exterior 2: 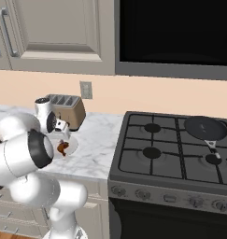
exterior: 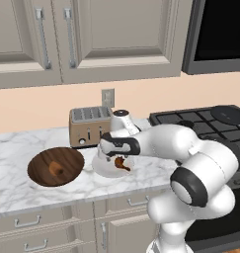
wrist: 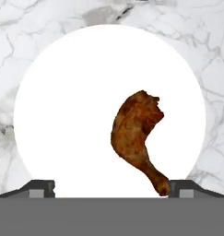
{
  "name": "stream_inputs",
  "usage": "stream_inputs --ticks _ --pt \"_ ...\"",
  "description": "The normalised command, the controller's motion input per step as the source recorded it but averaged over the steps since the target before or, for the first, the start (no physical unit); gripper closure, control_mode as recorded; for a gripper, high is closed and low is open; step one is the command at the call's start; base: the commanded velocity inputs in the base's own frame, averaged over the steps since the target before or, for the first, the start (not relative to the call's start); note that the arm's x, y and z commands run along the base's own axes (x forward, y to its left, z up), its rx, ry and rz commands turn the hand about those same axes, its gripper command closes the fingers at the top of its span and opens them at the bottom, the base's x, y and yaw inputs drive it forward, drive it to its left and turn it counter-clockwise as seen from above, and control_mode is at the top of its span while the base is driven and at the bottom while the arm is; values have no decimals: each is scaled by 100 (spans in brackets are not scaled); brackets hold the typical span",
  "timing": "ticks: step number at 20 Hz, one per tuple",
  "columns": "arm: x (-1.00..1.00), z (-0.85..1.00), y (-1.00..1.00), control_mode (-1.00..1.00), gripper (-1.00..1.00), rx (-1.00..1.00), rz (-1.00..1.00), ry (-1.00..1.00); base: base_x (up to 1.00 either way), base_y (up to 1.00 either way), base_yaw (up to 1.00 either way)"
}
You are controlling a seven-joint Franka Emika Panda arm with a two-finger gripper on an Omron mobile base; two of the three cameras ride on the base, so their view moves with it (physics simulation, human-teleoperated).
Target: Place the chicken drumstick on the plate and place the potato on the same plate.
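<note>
In the hand view my jaws stood wide apart, the two dark tips at the lower left and lower right corners, with nothing between them; my gripper (wrist: 111, 189) hung over the plate (wrist: 62, 115). The chicken drumstick (wrist: 136, 136) lay on the plate, right of the middle of that view, its thin bone end pointing toward the lower right, close to my right-hand tip but apart from it. Marble counter (wrist: 210, 55) showed around the plate's rim.

In the left base view my hand sat at the middle of the frame above the plate (exterior: 102, 168), the drumstick (exterior: 121, 163) just beneath it. The potato (exterior: 56, 169) rested on the round wooden board (exterior: 40, 170) at the left, well apart from the plate. The toaster (exterior: 88, 126) stood behind, just left of the centre.
</note>
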Motion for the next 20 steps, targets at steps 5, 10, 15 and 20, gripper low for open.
stream_inputs --ticks 5,10,15,20 --pt "-22 39 68 -100 -100 0 0 0 0 0 0" --pt "-46 57 66 -100 -100 4 0 0 0 0 0" --pt "-26 23 80 -100 -100 0 0 0 0 0 0" --pt "-2 0 77 -100 -100 -3 1 -4 0 0 0"
